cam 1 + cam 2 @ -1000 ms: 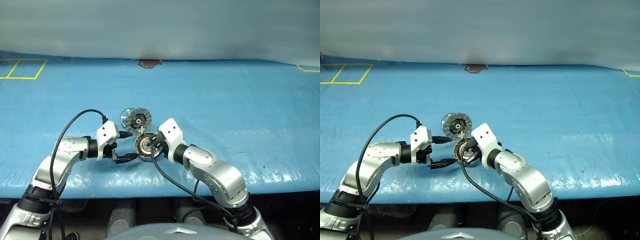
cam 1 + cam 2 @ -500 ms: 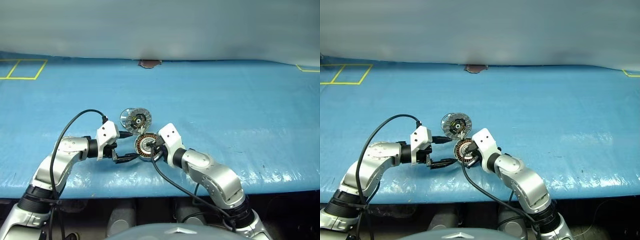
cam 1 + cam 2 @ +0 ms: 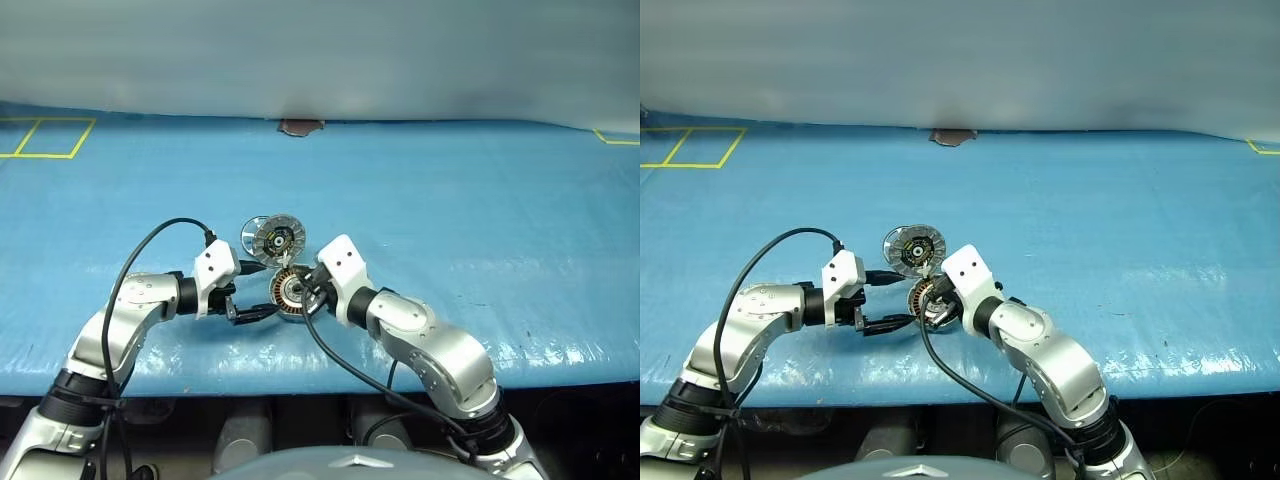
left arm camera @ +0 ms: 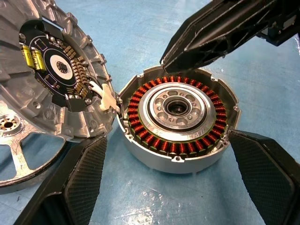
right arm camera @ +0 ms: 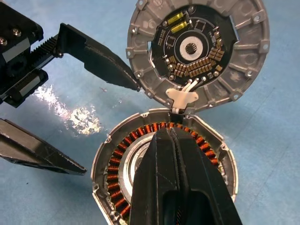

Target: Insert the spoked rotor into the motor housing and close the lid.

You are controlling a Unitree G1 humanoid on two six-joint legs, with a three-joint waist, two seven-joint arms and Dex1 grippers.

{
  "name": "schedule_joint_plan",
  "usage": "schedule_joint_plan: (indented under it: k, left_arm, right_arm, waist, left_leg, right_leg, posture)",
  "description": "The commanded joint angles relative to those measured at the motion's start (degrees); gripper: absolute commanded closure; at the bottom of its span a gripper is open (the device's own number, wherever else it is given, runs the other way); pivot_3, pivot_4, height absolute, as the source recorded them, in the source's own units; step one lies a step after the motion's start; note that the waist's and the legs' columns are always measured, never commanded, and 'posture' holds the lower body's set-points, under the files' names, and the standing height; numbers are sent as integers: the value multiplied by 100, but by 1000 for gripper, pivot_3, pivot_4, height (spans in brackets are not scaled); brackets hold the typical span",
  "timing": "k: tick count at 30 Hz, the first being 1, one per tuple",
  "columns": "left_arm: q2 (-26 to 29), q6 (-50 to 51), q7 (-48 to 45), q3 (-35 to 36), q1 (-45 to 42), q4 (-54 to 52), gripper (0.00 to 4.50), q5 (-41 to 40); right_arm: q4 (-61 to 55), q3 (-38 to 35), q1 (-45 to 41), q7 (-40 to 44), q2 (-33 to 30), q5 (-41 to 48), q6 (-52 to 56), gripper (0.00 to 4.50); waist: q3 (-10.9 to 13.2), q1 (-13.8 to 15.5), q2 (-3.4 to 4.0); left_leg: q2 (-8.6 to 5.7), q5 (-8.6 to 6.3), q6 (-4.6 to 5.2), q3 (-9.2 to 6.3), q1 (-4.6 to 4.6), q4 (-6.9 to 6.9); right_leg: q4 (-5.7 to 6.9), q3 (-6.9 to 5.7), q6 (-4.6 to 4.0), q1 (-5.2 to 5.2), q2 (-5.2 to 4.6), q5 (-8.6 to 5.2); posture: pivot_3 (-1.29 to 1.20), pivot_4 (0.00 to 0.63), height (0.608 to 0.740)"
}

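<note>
Two grippers: my left gripper (image 4: 180,154) gapes around the round copper-wound silver motor housing (image 4: 177,117); right gripper (image 5: 180,154) clenched, empty. Housing seems heavy, hard; I'd grab its rim.

Left end effector (image 3: 257,290) points right, fingers spread wide; right end effector (image 5: 174,154) points left, fingers pressed together.

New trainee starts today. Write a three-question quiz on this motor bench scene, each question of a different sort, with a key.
1. True or false: the lid lies open beside the motor housing, circuit side up.
2. The left gripper is: A) shut on the lid, B) open, one finger either side of the housing, C) shut on the cable.
3. Fill in: the right gripper, shut, points down over the housing's ring of ______ windings.

Key
1. True
2. B
3. copper
</note>
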Motion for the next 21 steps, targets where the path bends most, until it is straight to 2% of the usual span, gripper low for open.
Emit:
schedule_joint_plan:
  k: [1, 12, 21]
  left_arm:
    - [-6, -44, 5, 56, -84, -69, 0, -12]
    - [-6, 77, 28, 148, -28, -165, 0, -147]
    - [-1, 164, -9, 165, -24, -198, 0, -243]
  right_arm:
    - [14, 38, 5, 44, 60, 55, -54, 4462]
    - [394, 82, 158, 67, 129, 21, -127, 4462]
    - [99, 144, 0, 97, 74, 1, -68, 4462]
  waist:
    - [0, 0, 0]
    - [0, -5, 0]
    - [0, -2, 0]
  left_leg:
    - [0, 0, 0, 0, 0, 0]
    - [0, 0, 0, 0, 1, 0]
    - [0, 0, 0, 0, 0, 1]
  right_leg:
    - [0, 0, 0, 0, 0, 0]
    - [0, 0, 0, 0, 0, 0]
    - [1, 0, 0, 0, 0, 0]
  posture:
    - [0, 150, 740]
    - [0, 150, 740]
    - [0, 150, 740]
